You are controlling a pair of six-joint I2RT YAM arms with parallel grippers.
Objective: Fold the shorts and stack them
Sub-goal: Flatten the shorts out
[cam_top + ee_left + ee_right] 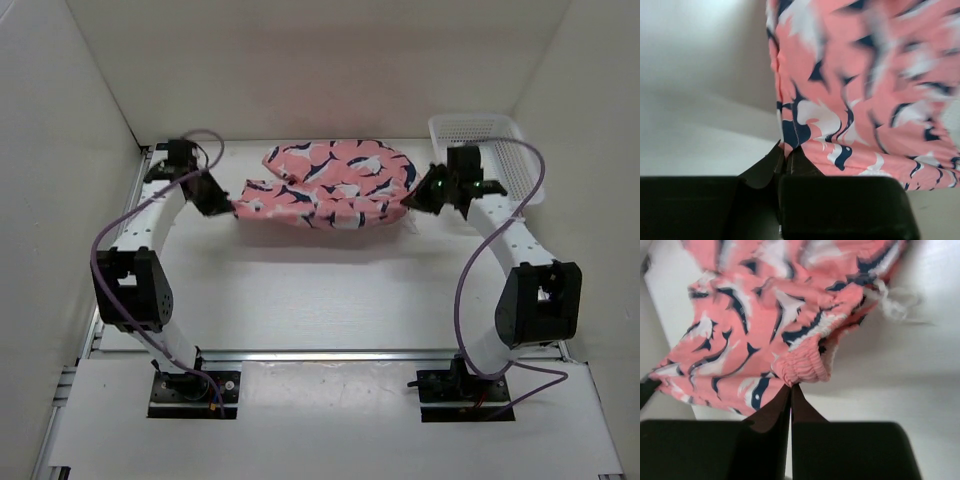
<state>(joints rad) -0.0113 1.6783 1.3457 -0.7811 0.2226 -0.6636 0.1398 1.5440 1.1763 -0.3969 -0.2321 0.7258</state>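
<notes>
Shorts (325, 185) of coral-pink cloth with navy and white fish shapes are stretched across the far half of the white table (320, 290), held at both ends. Nearest in the top view, the two arm bases are bolted at the table's near edge. From there the left arm (150, 280) and the right arm (505, 235) reach away, each with a looping purple cable (462, 290).

Further out, the left gripper (228, 205) has its fingers pressed together on the left end of the shorts. Its wrist view shows the dark fingertips (765, 170) closed on the cloth's edge, with the fabric rising away from them. The right gripper (412, 200) is pinching the right end. Its wrist view shows it clamped on the gathered elastic waistband (802, 365), and a frayed white drawstring (892, 302) trails off further on.

Between the grippers the near edge of the shorts runs fairly taut, while the far part is bunched in folds. The held edge is lifted clear of the table. Beyond the right gripper, a white mesh basket (480, 130) sits in the far right corner by the wall
</notes>
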